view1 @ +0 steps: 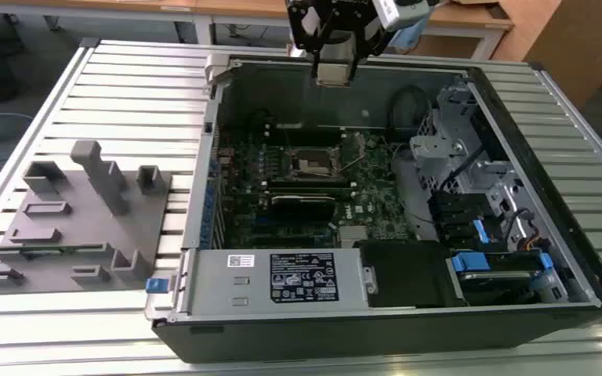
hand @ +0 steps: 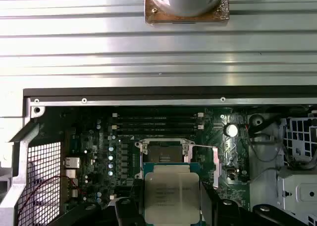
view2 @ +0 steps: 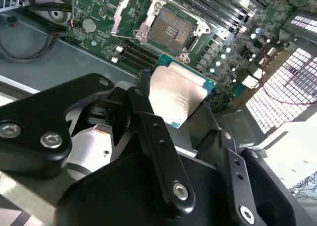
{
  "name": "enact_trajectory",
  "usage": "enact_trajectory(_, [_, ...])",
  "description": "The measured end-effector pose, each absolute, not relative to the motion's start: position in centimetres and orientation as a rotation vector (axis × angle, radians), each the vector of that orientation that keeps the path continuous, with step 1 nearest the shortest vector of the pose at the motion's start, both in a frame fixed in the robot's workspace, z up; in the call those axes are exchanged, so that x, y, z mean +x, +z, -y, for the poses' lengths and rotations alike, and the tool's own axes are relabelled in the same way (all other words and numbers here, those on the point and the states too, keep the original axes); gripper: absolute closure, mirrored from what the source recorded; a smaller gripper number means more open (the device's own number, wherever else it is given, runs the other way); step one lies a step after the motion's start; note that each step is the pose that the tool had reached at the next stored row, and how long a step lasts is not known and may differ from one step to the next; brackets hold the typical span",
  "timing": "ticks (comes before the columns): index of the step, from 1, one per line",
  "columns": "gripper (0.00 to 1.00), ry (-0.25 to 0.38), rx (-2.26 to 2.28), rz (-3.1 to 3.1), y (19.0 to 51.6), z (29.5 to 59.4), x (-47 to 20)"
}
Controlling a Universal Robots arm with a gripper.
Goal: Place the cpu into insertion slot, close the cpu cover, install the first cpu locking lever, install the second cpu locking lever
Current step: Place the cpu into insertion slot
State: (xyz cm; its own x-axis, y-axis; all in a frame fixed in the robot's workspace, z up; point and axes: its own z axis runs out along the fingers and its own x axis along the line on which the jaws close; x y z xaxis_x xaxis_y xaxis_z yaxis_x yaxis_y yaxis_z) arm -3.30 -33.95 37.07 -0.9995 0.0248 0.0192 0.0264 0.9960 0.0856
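Gripping the cpu (hand: 172,196) by two opposite edges, the hand (view1: 332,74) hangs at the upper middle of the exterior view. It is over the upper rim of the open computer case (view1: 385,337), which sits on the slatted counter (view1: 123,86). Near the frame's middle, the insertion slot (view1: 313,162) lies uncovered, its cpu cover (view2: 130,10) swung open.

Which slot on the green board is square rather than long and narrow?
The small square black socket with a silvery metal rim, shaped like the flat grey-topped chip gripped by the end effector. The black memory slots are long and narrow.
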Motion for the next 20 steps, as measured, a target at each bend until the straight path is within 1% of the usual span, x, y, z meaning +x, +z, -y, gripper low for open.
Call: enact_trajectory(20, [0.46, -0.133, -0.040, 3.121, 36.74, 33.92, -3.30])
